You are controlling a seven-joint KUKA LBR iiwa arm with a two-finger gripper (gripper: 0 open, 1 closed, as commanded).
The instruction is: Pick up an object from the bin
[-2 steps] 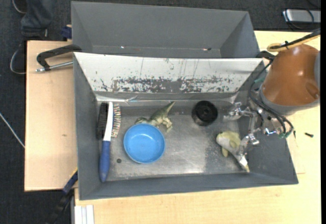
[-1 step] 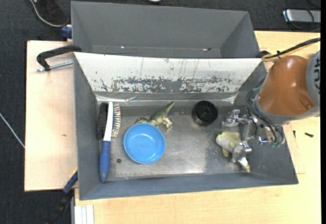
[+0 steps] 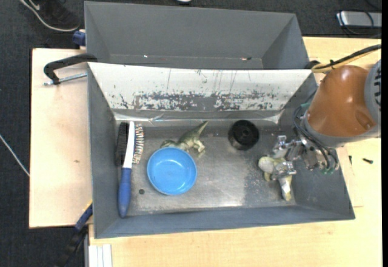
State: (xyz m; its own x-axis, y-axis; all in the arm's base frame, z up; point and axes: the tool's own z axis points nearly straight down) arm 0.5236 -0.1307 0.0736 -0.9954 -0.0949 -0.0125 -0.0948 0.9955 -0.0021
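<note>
End effector (image 3: 285, 159) low at bin (image 3: 97, 138) right, grip unclear, pale beige object (image 3: 284, 187) just beside it

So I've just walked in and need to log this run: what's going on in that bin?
A robot arm reaches into the grey bin from the right. Its gripper is down at the bin's right end, right by a small pale lumpy thing on the floor; whether it has hold of it cannot be told. The blue bowl, blue-handled brush, toy dinosaur and black round piece lie further left, untouched.
</note>
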